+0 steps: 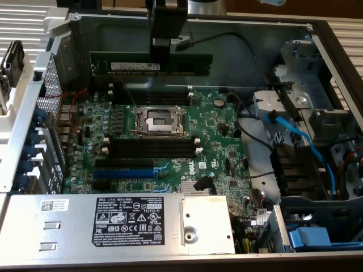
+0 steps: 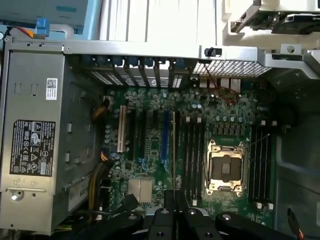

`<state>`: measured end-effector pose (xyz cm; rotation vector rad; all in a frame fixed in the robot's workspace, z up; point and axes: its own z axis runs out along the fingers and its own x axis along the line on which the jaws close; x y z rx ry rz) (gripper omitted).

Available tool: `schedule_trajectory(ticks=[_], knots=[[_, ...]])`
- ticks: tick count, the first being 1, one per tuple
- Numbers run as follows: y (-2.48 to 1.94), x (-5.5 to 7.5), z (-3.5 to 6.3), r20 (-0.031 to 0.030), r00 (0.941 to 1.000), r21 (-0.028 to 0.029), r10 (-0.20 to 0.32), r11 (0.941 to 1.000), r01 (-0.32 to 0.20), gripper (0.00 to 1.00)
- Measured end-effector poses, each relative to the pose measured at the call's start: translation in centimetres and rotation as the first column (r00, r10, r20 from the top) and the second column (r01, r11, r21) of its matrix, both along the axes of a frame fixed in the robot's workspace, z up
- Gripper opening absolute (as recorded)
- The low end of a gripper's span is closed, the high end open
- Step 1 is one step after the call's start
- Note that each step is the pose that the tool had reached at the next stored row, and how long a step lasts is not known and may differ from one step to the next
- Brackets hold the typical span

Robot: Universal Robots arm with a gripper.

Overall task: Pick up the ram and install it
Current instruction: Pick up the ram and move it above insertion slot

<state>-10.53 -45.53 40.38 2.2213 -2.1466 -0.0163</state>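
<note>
The ram (image 1: 130, 65) is a long dark green stick with a white label strip. It hangs level in the air over the far part of the open computer case. My gripper (image 1: 163, 48) comes down from above and is shut on the stick's upper edge near its middle. Below it lie the motherboard (image 1: 215, 127), the CPU socket (image 1: 159, 120) and black memory slots (image 1: 153, 148) on either side of the socket. In the wrist view the ram (image 2: 173, 150) shows edge-on as a thin line running out from my gripper (image 2: 175, 200), beside the memory slots (image 2: 192, 150).
A silver power supply (image 1: 136, 224) with a black label fills the case's near side. A blue expansion slot (image 1: 122, 173) lies beside it. Blue cables (image 1: 300, 139) and drive bays crowd the exterior view's right. The metal case wall (image 1: 227, 31) stands just behind the ram.
</note>
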Motion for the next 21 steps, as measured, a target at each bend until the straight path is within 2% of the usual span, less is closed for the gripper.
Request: schedule_trajectory(ticks=[3, 10, 13, 17, 21], knots=[[0.20, 0.2, -0.53, 0.0000, 1.0000, 0.0005, 0.000, 1.0000, 0.000, 0.12], [1.95, 0.4, -1.82, 0.0000, 1.0000, 0.0037, 0.000, 1.0000, 0.000, 0.12], [2.52, 0.4, -2.37, 0.0000, 1.0000, 0.0058, 0.000, 1.0000, 0.000, 0.12], [2.91, 0.4, -3.10, 0.0000, 1.0000, 0.0101, 0.000, 0.9999, 0.000, 0.12], [3.12, 0.4, -3.56, 0.0000, 1.0000, 0.0139, 0.000, 0.9999, 0.000, 0.12]])
